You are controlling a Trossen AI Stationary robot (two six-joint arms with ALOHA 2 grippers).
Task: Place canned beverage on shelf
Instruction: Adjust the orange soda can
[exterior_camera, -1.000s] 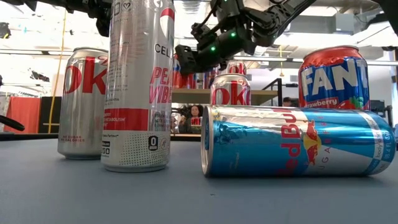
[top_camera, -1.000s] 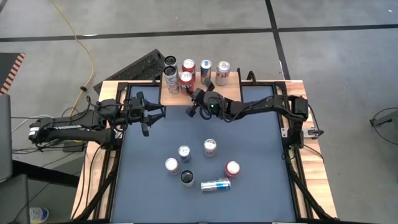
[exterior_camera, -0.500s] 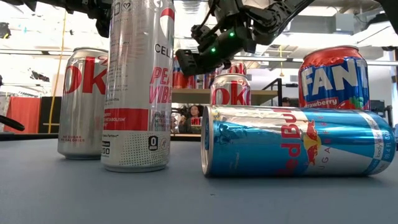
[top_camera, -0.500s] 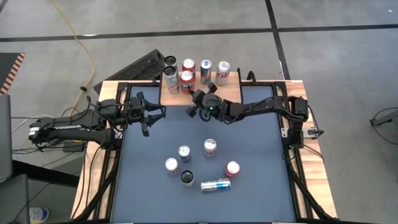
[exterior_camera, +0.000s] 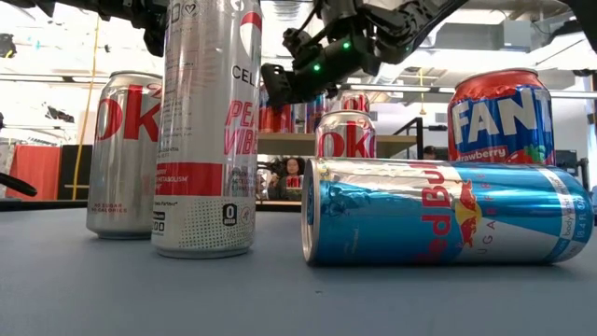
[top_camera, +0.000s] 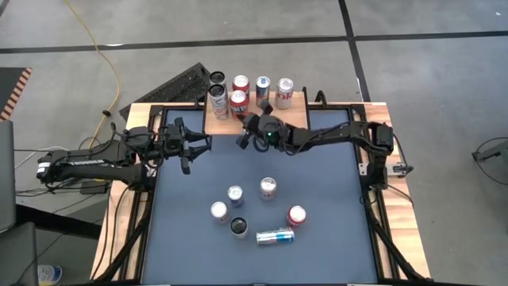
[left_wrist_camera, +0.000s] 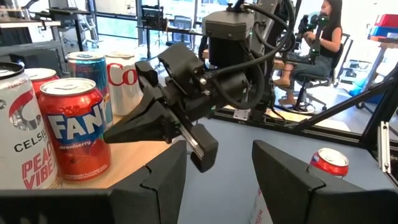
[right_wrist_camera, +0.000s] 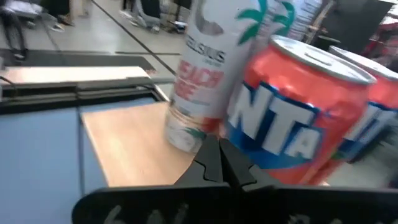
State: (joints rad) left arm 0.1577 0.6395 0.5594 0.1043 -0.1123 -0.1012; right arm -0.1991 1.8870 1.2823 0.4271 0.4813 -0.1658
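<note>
A: How are the fingers of the right gripper (top_camera: 246, 140) seen?

B: They are clenched together with nothing between them, just off the front edge of the shelf (top_camera: 220, 124), close before the Fanta can (top_camera: 236, 101) that is stood there. That can is judged to be already set down, which would explain the empty grip.

A: And the left gripper (top_camera: 187, 148)?

B: It is held above the table's far-left corner, its fingers half parted, nothing grasped. It is judged to be waiting.

A: Where are the other cans found?

B: Five more are ranged along the shelf at the table's far edge. Six remain near the middle of the table (top_camera: 333, 230), five upright and a blue can (top_camera: 275, 236) laid on its side.

A: What room is left?

B: The shelf's front-left part is bare wood. The mat between shelf and loose cans is open, so a retreat is judged unobstructed.
</note>
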